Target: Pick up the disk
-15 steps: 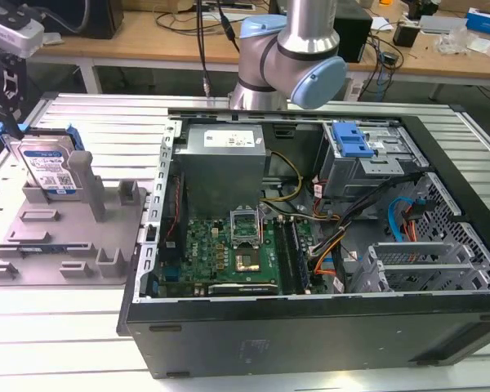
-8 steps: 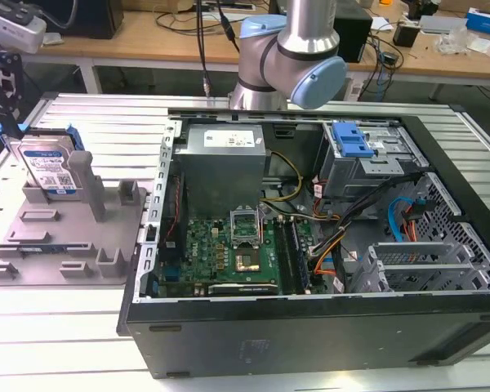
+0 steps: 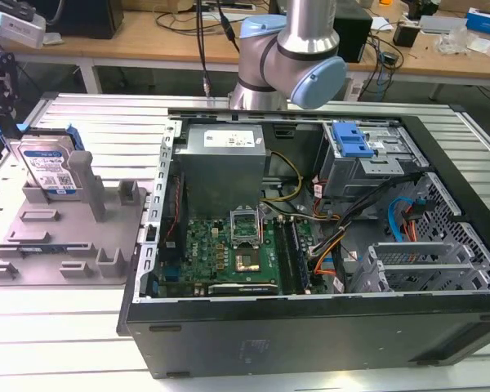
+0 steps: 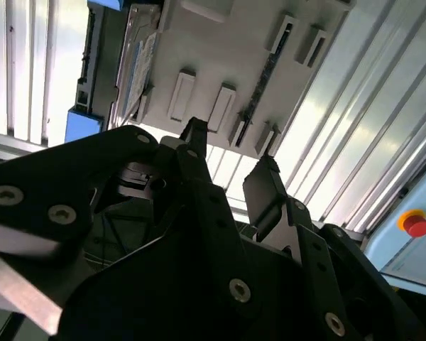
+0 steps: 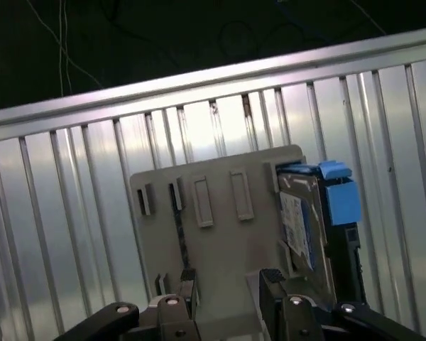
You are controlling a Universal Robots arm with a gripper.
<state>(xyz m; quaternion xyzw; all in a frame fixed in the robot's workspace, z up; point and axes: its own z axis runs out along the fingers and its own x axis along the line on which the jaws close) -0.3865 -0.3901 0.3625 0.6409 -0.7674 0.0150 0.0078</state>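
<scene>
No legible txt; print on disk [image 3: 49, 167] too small.

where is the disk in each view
Exterior view: disk stands on edge in the grey holder, at the exterior view's left.
Second wrist view: disk at one end of the holder.
First wrist view: disk at the same end of the holder.
Shared landmark: the grey holder.

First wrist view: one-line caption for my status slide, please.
Jaws open and empty, pointed at the grey holder where the disk stands on edge, on the slatted metal table.
</scene>
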